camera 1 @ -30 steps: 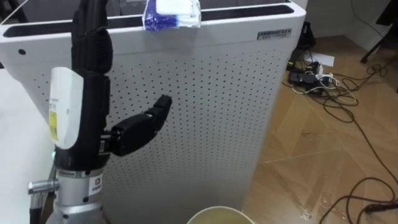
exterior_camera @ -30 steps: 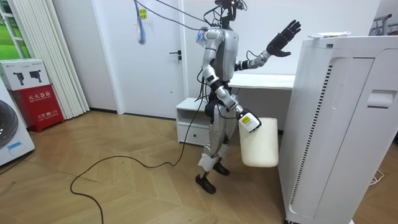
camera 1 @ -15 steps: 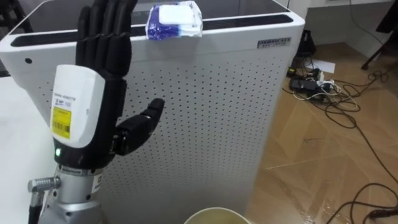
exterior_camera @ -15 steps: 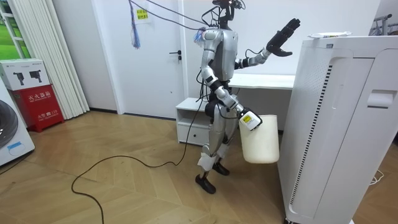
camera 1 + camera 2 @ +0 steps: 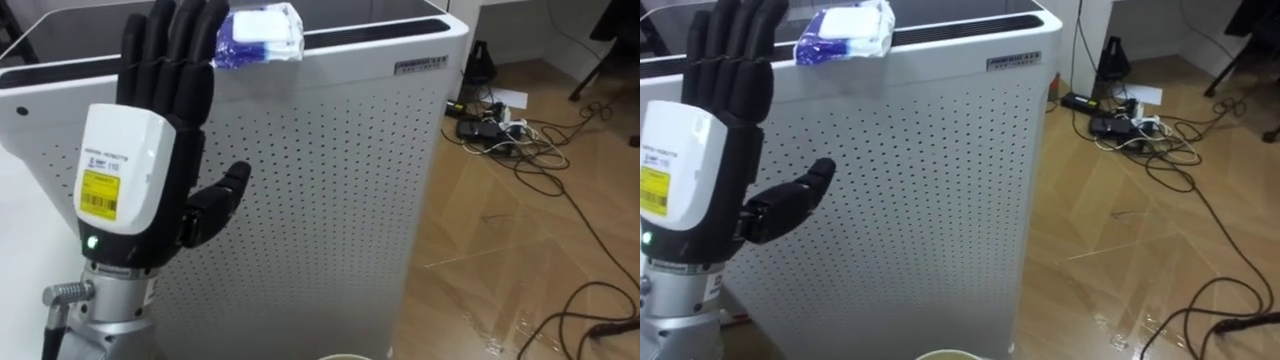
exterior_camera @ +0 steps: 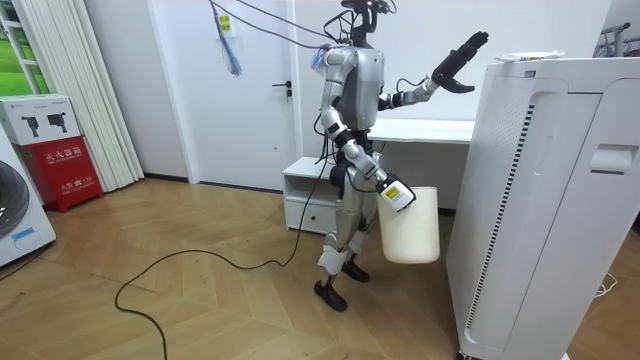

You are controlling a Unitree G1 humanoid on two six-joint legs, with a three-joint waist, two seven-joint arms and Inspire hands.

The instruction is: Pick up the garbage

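My left hand (image 5: 135, 190) is raised, fingers straight and empty. The crumpled blue-and-white plastic packet (image 5: 258, 28) lies just beyond it, to the right, lengthwise across the tall white perforated cabinet (image 5: 320, 180).

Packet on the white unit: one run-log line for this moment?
left hand raised, open, short of packet | packet lying atop white unit | right hand low at white bin

You can read no words or numbers here. A yellow label (image 5: 100, 189) sits on the back of the left hand (image 5: 150, 135), at left of the frame. A small lettered plate (image 5: 418, 66) sits at the white unit's (image 5: 330, 200) upper front edge. Both prints are too small to make out.
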